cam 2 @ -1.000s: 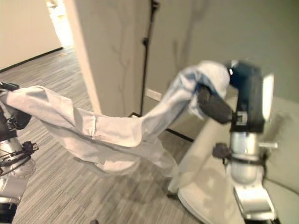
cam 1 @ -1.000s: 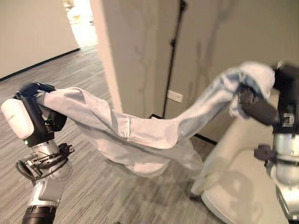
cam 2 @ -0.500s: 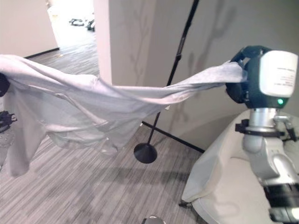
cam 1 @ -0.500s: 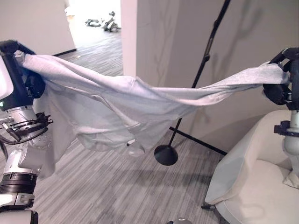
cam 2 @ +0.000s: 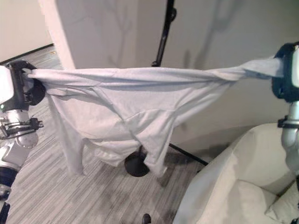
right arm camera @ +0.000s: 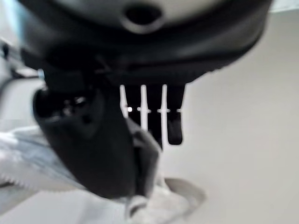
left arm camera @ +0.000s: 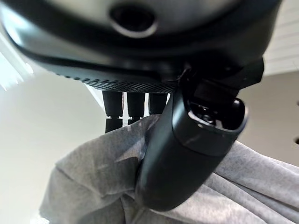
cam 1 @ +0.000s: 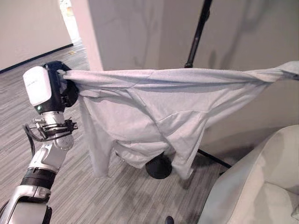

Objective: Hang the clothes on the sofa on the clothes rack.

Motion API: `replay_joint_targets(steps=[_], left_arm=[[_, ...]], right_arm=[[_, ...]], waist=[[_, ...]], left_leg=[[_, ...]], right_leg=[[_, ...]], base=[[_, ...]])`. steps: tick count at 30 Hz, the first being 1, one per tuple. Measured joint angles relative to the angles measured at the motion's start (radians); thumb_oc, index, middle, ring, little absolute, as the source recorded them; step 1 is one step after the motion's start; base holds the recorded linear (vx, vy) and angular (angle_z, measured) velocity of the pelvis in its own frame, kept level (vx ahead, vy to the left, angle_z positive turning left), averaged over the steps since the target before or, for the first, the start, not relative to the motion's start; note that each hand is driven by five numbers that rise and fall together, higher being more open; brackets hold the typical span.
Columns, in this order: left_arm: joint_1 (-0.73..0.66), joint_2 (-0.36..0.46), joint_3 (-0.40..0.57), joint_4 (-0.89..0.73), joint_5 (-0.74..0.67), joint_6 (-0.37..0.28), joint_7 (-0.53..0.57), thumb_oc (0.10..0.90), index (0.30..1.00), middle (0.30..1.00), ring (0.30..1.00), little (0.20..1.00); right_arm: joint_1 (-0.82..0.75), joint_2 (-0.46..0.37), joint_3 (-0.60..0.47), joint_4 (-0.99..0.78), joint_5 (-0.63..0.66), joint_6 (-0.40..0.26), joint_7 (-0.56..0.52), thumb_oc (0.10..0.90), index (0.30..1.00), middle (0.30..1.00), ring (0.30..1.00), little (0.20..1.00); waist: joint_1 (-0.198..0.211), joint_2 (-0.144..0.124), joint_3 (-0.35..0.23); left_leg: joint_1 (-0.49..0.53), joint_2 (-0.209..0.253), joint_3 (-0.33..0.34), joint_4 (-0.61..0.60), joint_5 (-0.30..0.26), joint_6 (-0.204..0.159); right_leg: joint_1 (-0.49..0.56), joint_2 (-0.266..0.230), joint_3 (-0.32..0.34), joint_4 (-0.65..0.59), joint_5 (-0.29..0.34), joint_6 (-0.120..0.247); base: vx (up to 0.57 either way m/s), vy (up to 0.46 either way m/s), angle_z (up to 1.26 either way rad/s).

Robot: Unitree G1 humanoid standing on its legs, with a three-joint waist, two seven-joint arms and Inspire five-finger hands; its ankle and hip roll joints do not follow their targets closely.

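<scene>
Your left hand (cam 1: 63, 86) and right hand (cam 2: 285, 79) each pinch an end of the shirt (cam 1: 159, 109) — now pulled taut across mid-frame, no longer sagging — before the rack pole (cam 1: 198, 28), ready for hanging.

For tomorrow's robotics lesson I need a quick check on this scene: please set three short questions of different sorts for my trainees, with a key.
1. True or false: the grey shirt is stretched between the left robot hand and the right robot hand.
2. Multiple choice: the round black base of the clothes rack pole stands
A. on the sofa
B. on the floor behind the shirt
C. in the left robot hand
3. Fill in: the pale sofa sits on the robot's ____ side.

Key: 1 true; 2 B; 3 right.
</scene>
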Motion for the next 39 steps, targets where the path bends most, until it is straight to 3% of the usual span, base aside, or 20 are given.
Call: replay_joint_targets(steps=[1,5,6,8,9,10,13,15,16,17,21,22,23,24,25,28,34,36,38,39], left_arm=[[-0.034,0.013,-0.016,0.022,0.000,-0.003,-0.007,0.400,0.300,0.300,0.300,0.300],[-0.199,0.117,-0.113,0.109,-0.019,0.000,-0.024,0.400,0.300,0.300,0.300,0.300],[-0.221,0.156,-0.117,0.107,-0.019,-0.001,-0.023,0.400,0.300,0.300,0.300,0.300],[-0.255,0.164,-0.131,0.108,-0.019,-0.001,-0.023,0.400,0.300,0.300,0.300,0.300],[-0.322,0.179,-0.164,0.112,-0.019,-0.002,-0.022,0.400,0.300,0.300,0.300,0.300],[-0.392,0.180,-0.223,0.138,-0.019,-0.001,-0.020,0.400,0.300,0.300,0.300,0.300],[-0.404,0.193,-0.280,0.182,-0.021,-0.002,-0.013,0.400,0.300,0.300,0.300,0.300],[-0.376,0.191,-0.329,0.247,-0.020,-0.009,-0.019,0.400,0.300,0.300,0.300,0.300],[-0.325,0.180,-0.321,0.178,-0.021,-0.020,0.016,0.400,0.300,0.300,0.300,0.300],[-0.277,0.174,-0.309,0.112,-0.019,-0.050,0.021,0.400,0.300,0.300,0.300,0.300],[-0.235,0.047,-0.279,0.102,-0.016,-0.078,0.006,0.400,0.300,0.300,0.300,0.300],[-0.217,0.030,-0.254,0.099,-0.018,-0.079,-0.017,0.400,0.300,0.300,0.300,0.300],[-0.199,0.020,-0.239,0.101,-0.019,-0.079,-0.041,0.400,0.300,0.300,0.300,0.300],[-0.135,-0.037,-0.188,0.101,-0.031,-0.079,-0.034,0.400,0.300,0.300,0.300,0.300],[-0.109,-0.052,-0.175,0.097,-0.041,-0.080,-0.029,0.400,0.300,0.300,0.300,0.300],[-0.076,-0.093,-0.148,0.080,-0.061,-0.088,-0.045,0.400,0.300,0.300,0.300,0.300],[0.102,-0.225,-0.101,0.063,-0.158,-0.075,-0.112,0.400,0.300,0.300,0.300,0.300],[0.220,-0.322,-0.084,0.108,-0.229,-0.025,-0.172,0.400,0.300,0.300,0.300,0.300],[0.372,-0.494,-0.078,0.132,-0.301,-0.031,-0.201,0.400,0.300,0.300,0.300,0.300],[0.408,-0.555,-0.093,0.141,-0.337,-0.033,-0.218,0.496,0.444,0.444,0.444,0.444]], right_arm=[[-0.024,-0.001,0.016,0.028,0.010,0.000,0.002,0.400,0.300,0.300,0.300,0.300],[-0.093,-0.002,0.132,0.105,0.048,-0.015,-0.017,0.400,0.300,0.300,0.300,0.300],[-0.129,-0.002,0.157,0.101,0.065,-0.018,-0.017,0.400,0.300,0.300,0.300,0.300],[-0.140,-0.002,0.170,0.120,0.088,-0.019,-0.017,0.400,0.300,0.300,0.300,0.300],[-0.174,-0.004,0.208,0.155,0.130,-0.015,-0.008,0.400,0.300,0.300,0.300,0.300],[-0.254,-0.004,0.254,0.210,0.157,-0.015,0.002,0.400,0.300,0.300,0.300,0.300],[-0.307,-0.004,0.333,0.260,0.171,-0.019,0.006,0.400,0.300,0.300,0.300,0.300],[-0.305,0.033,0.382,0.259,0.172,-0.042,0.036,0.400,0.300,0.300,0.300,0.300],[-0.276,0.022,0.389,0.276,0.175,-0.040,0.052,0.400,0.300,0.300,0.300,0.300],[-0.240,0.028,0.385,0.301,0.183,-0.037,0.070,0.400,0.300,0.300,0.300,0.300],[-0.193,0.092,0.385,0.341,0.185,-0.036,0.118,0.400,0.300,0.300,0.300,0.300],[-0.163,0.109,0.370,0.334,0.186,-0.036,0.124,0.400,0.300,0.300,0.300,0.300],[-0.139,0.135,0.365,0.334,0.184,-0.037,0.140,0.400,0.300,0.300,0.300,0.300],[-0.056,0.198,0.312,0.311,0.186,-0.034,0.152,0.400,0.300,0.300,0.300,0.300],[-0.028,0.192,0.321,0.306,0.185,-0.033,0.168,0.400,0.300,0.300,0.300,0.300],[0.041,0.224,0.308,0.267,0.185,-0.011,0.192,0.400,0.300,0.300,0.300,0.300],[0.202,0.340,0.243,0.089,0.141,0.000,0.213,0.400,0.300,0.300,0.300,0.300],[0.260,0.437,0.232,0.054,0.117,-0.004,0.213,0.400,0.300,0.300,0.300,0.300],[0.307,0.615,0.226,0.028,0.114,0.001,0.188,0.400,0.300,0.300,0.300,0.300],[0.313,0.644,0.269,0.008,0.106,-0.001,0.198,0.400,0.300,0.300,0.300,0.300]], waist=[[-0.003,-0.014,0.003],[-0.027,-0.033,-0.004],[-0.031,-0.040,-0.005],[-0.026,-0.052,-0.001],[-0.021,-0.113,0.011],[0.007,-0.118,0.024],[0.023,-0.086,0.036],[0.053,-0.047,0.034],[0.040,-0.015,0.028],[0.039,-0.032,0.019],[0.051,0.024,-0.002],[0.052,0.023,-0.011],[0.049,-0.017,-0.009],[0.069,-0.031,-0.019],[0.065,0.008,-0.043],[0.053,0.018,-0.050],[0.034,0.006,-0.048],[0.019,-0.011,-0.038],[-0.005,-0.033,-0.039],[-0.004,-0.031,-0.037]], left_leg=[[-0.026,0.002,0.000,0.045,0.008,0.002],[-0.038,0.039,-0.051,0.143,0.194,-0.012],[-0.077,0.041,-0.062,0.241,0.142,-0.003],[-0.109,0.002,-0.090,0.260,0.059,0.027],[-0.237,-0.151,-0.150,0.269,-0.119,0.077],[-0.387,-0.256,-0.169,0.148,-0.181,0.160],[-0.591,-0.284,-0.121,-0.045,-0.096,0.106],[-0.529,-0.245,-0.072,0.027,-0.070,0.190],[-0.431,-0.249,-0.090,-0.059,0.096,0.224],[-0.380,-0.293,-0.086,-0.132,0.114,0.245],[-0.328,-0.312,-0.086,-0.239,0.128,0.243],[-0.331,-0.312,-0.071,-0.238,0.103,0.209],[-0.335,-0.320,-0.026,-0.231,0.065,0.159],[-0.348,-0.300,-0.023,-0.033,0.014,0.247],[-0.307,-0.270,-0.048,-0.076,-0.018,0.215],[-0.258,-0.269,-0.044,-0.213,0.057,0.213],[-0.251,-0.261,-0.037,-0.237,0.076,0.211],[-0.251,-0.250,-0.031,-0.237,0.079,0.208],[-0.248,-0.249,-0.029,-0.237,0.081,0.205],[-0.248,-0.246,-0.028,-0.237,0.081,0.205]], right_leg=[[0.006,0.005,0.008,-0.003,-0.011,-0.014],[0.059,0.055,-0.041,0.015,-0.044,-0.058],[0.090,0.052,-0.029,0.011,-0.067,-0.092],[0.102,0.039,-0.018,0.010,-0.081,-0.110],[0.118,-0.023,0.038,-0.019,-0.126,-0.099],[0.123,-0.038,0.042,-0.038,-0.123,-0.079],[0.170,-0.031,0.031,-0.067,-0.152,-0.043],[0.231,-0.033,0.099,-0.063,-0.167,0.022],[0.280,-0.035,0.104,-0.033,-0.222,0.078],[0.262,-0.064,0.118,-0.021,-0.245,0.100],[0.199,-0.043,0.121,0.026,-0.249,0.088],[0.201,-0.044,0.122,0.017,-0.242,0.075],[0.202,-0.080,0.123,-0.008,-0.223,0.047],[0.202,-0.112,0.130,-0.015,-0.200,0.062],[0.208,-0.081,0.129,-0.021,-0.194,0.073],[0.190,-0.082,0.123,-0.022,-0.190,0.085],[0.184,-0.076,0.142,-0.039,-0.182,0.094],[0.189,-0.067,0.144,-0.065,-0.168,0.086],[0.199,-0.061,0.144,-0.082,-0.157,0.083],[0.198,-0.060,0.144,-0.082,-0.155,0.081]], base=[[0.29,-0.325,-0.13],[0.21,-0.232,-0.14],[0.13,-0.117,-0.18],[0.14,-0.142,0.06],[0.06,-0.057,0.15],[0.00,0.000,0.00],[0.10,0.042,-0.21],[0.10,0.045,-0.70],[0.09,0.053,-0.12],[0.08,0.051,0.30],[0.04,0.016,0.25],[0.01,0.011,0.17],[0.02,0.015,-0.13],[0.01,0.011,-0.12],[0.02,0.008,-0.06],[0.02,0.005,0.05],[0.02,-0.001,-0.08],[0.04,-0.006,-0.15],[0.03,-0.003,-0.09],[0.00,0.000,0.00]])
